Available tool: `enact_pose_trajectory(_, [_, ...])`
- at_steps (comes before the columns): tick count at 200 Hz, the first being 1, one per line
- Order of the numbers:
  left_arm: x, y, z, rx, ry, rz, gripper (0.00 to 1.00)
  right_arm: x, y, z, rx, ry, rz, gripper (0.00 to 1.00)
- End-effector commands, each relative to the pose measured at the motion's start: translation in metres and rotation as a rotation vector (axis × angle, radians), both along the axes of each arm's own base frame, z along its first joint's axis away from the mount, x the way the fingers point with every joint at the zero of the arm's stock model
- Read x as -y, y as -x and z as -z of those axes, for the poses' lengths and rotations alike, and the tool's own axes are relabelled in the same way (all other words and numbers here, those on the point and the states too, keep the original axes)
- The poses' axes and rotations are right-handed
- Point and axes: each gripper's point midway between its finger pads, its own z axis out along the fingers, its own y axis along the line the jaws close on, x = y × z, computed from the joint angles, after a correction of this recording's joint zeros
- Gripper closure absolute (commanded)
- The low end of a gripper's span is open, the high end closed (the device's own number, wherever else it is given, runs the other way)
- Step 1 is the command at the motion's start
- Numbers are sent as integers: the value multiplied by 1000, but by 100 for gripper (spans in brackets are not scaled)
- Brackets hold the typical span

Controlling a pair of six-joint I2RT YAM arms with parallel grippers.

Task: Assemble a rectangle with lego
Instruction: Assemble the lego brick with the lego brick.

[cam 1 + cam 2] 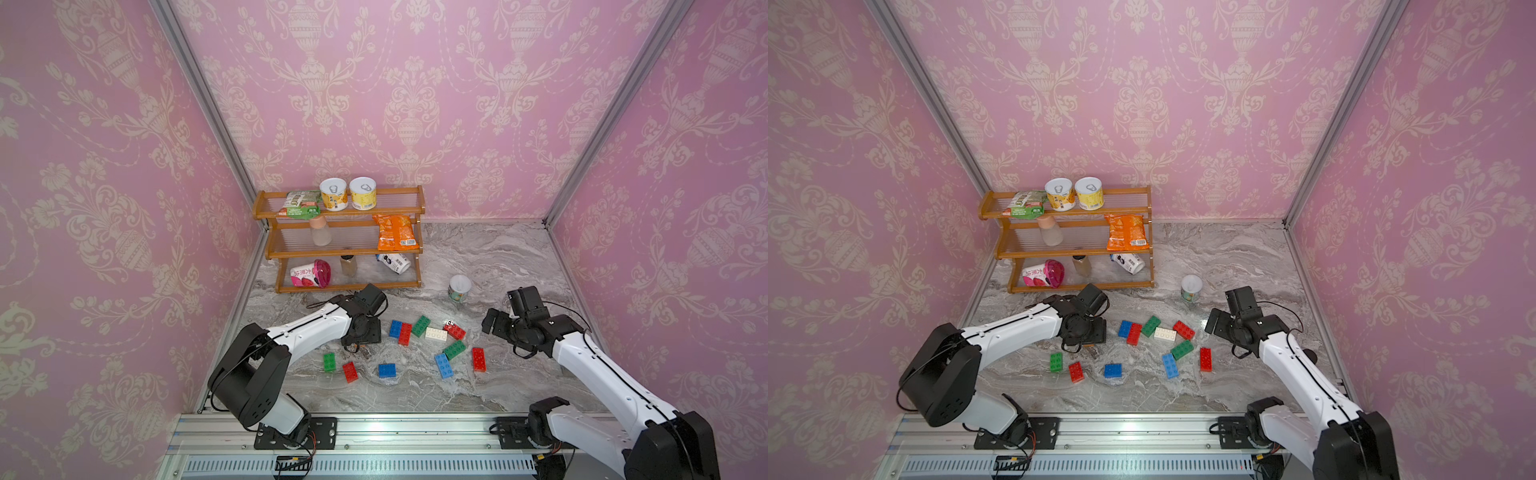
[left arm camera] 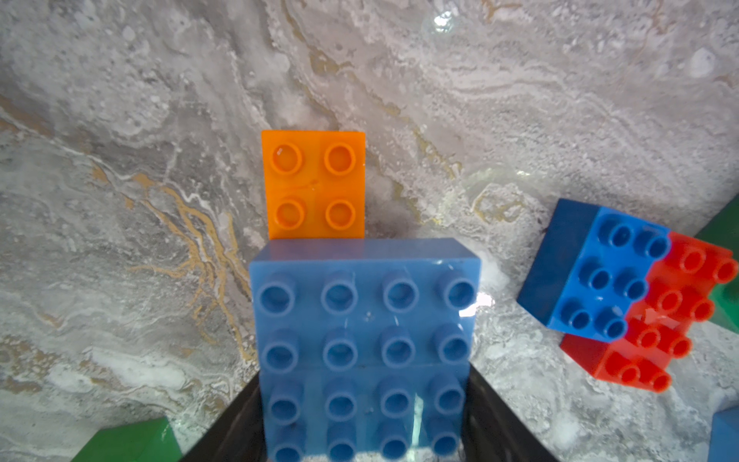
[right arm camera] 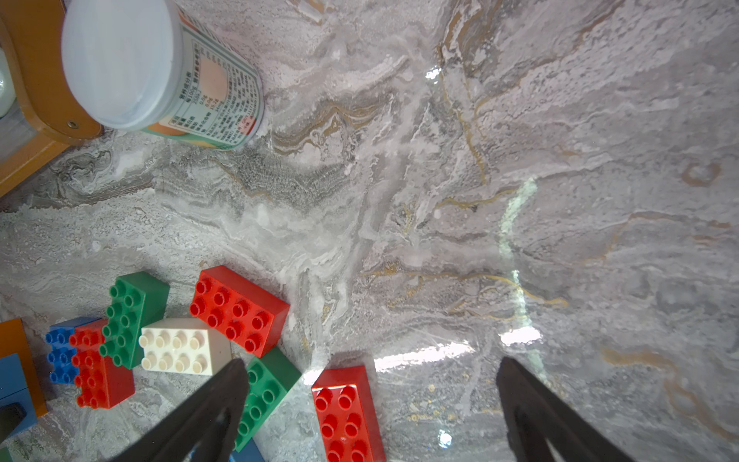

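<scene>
My left gripper (image 2: 364, 404) is shut on a light blue lego block (image 2: 360, 320), four studs by four, with a seam across its middle. An orange brick (image 2: 314, 186) is joined beneath it, with four studs showing past the block's far edge. In both top views the left gripper (image 1: 365, 332) points down, left of a joined blue and red pair (image 1: 400, 331). My right gripper (image 3: 372, 362) stands open above the table with nothing between its fingers; a red brick (image 3: 346, 412) lies under it. Green (image 1: 421, 325), white (image 1: 435, 333) and red (image 1: 454, 330) bricks are clustered mid-table.
More loose bricks lie nearer the front: green (image 1: 329, 361), red (image 1: 350, 371), blue (image 1: 387, 370), blue (image 1: 444, 365), green (image 1: 454, 350), red (image 1: 478, 359). A white cup (image 1: 459, 287) stands behind the bricks. A wooden shelf rack (image 1: 345, 249) with cans and snacks is at the back left.
</scene>
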Motion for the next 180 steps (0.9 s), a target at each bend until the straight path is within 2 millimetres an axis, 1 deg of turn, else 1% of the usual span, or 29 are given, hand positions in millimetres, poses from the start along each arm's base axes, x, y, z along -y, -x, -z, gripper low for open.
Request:
enact_pose_trajectory(1, [-15,15,16,-76,-47,-28,79,1,-2,-3,12,10,6,0])
enact_pose_trajectory(8, [-15,14,14,-69,-48,-30,74,0,-2,-3,12,8,4,0])
enact_pose_trajectory(36, [-15,12,9,-55,-47,-37,50,-1,-3,-2,13,2,-3,0])
enact_pose_trajectory(55, [-15,11,5,-46,-42,-41,36,-1,-3,-3,15,4,-2,0])
enact_pose_trajectory(68, [-15,10,3,-41,-45,-40,23,-1,-2,-3,17,4,-1,0])
enact_pose_trajectory(95, [-15,7,-2,-28,-43,-45,7,0,0,-1,16,7,0,0])
enact_pose_trajectory(122, [-15,5,-9,-12,-37,-49,1,1,1,0,16,6,1,0])
enact_pose_trajectory(140, [-13,3,-16,5,-26,-48,1,1,1,-1,16,9,3,0])
enact_pose_trajectory(160, [-8,-3,-31,43,1,-47,1,2,0,-2,17,12,6,0])
enact_pose_trajectory(180, [6,-13,-51,113,34,-7,1,4,1,-3,14,20,11,0])
